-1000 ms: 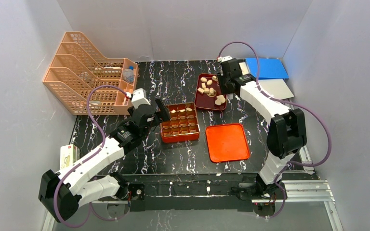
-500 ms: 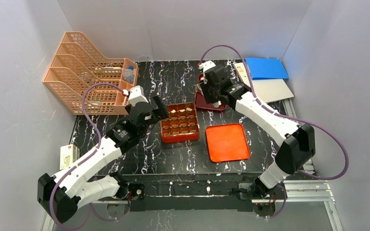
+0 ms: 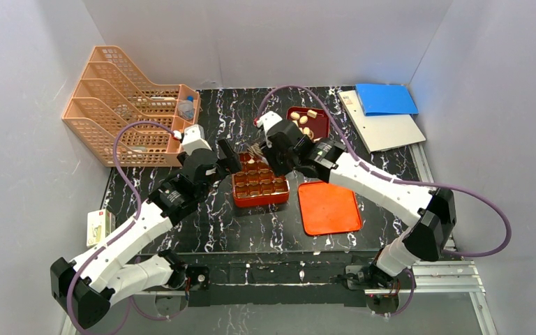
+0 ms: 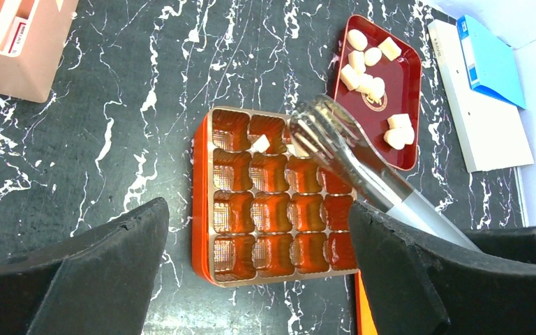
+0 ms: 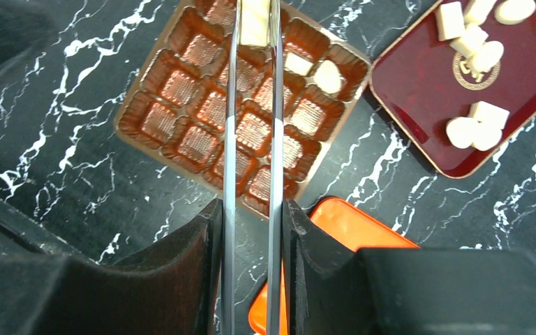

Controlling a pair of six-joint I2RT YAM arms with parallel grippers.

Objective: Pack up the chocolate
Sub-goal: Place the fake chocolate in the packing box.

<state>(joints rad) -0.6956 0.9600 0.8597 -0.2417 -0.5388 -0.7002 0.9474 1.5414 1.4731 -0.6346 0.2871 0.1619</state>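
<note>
Chocolate in tongs now over box, off tray; right gripper grips tongs, left gripper gaping.

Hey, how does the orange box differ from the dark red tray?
The orange box is split into a grid of cells; the dark red tray is one open well. The box holds only a few chocolate pieces, one per cell; the tray's lie loose together. Both are shallow, rectangular.
</note>
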